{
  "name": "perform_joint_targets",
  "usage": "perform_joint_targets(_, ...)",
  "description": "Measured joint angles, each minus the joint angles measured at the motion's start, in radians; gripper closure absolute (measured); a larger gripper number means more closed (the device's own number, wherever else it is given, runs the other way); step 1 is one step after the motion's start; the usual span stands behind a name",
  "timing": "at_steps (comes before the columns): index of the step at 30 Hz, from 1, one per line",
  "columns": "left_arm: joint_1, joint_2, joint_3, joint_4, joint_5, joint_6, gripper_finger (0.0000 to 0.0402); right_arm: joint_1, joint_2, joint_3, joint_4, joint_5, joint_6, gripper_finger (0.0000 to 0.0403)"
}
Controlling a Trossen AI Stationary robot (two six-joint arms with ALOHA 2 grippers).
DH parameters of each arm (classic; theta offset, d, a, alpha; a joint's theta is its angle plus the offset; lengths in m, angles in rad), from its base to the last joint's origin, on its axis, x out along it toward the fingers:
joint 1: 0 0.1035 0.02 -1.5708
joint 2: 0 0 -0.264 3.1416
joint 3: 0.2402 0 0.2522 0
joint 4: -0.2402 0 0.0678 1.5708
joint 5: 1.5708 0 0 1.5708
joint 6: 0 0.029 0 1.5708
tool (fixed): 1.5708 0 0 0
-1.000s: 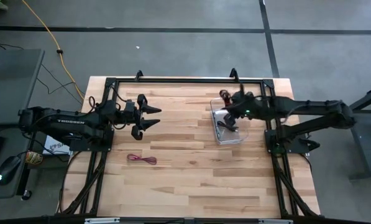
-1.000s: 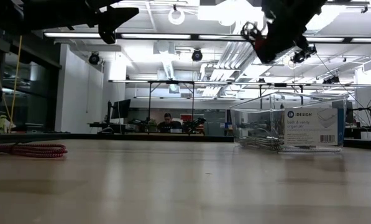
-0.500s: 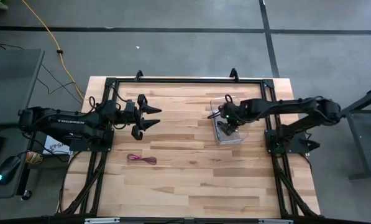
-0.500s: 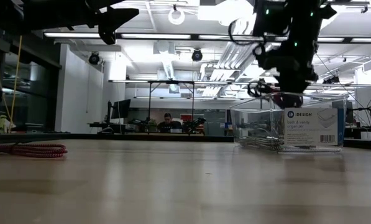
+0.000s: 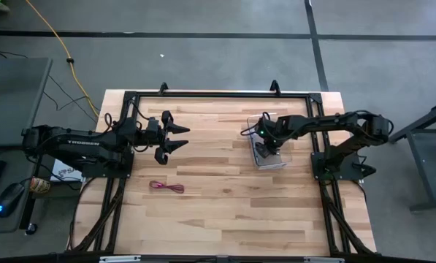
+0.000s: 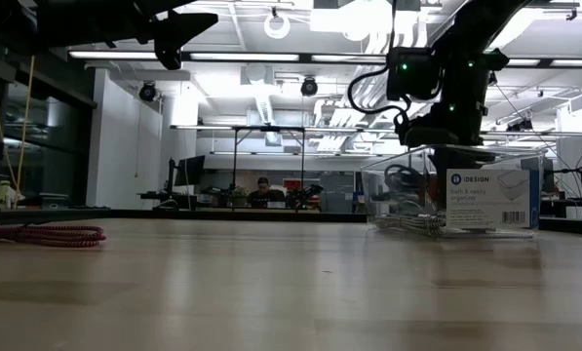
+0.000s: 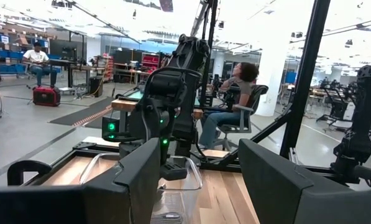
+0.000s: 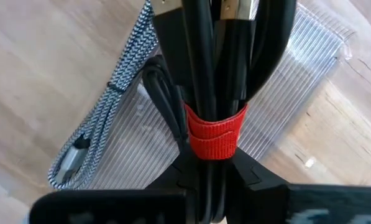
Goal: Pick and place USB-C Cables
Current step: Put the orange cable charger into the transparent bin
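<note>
Right gripper (image 8: 210,186) clamps black-and-red cable (image 8: 213,74), lengthwise along its fingers.

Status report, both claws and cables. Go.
Right claw shut on black-and-red cable, low inside clear box. Left claw open, empty, hovering. Magenta cable on table. Nothing in the way.

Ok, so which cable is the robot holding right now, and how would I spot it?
Find the clear plastic box on the right side of the wooden table. The right gripper is lowered into it, shut on the black cable bundle. It is the one with a red strap around its middle, unlike the grey braided cable lying in the box beside it.
</note>
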Motion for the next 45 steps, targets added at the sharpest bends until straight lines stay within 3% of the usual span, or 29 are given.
perform_joint_targets(45, 0.000, 0.000, 0.001, -0.014, -0.006, -0.012, 0.0204, 0.000, 0.040, 0.000, 0.037, 0.012, 0.064, 0.0386)
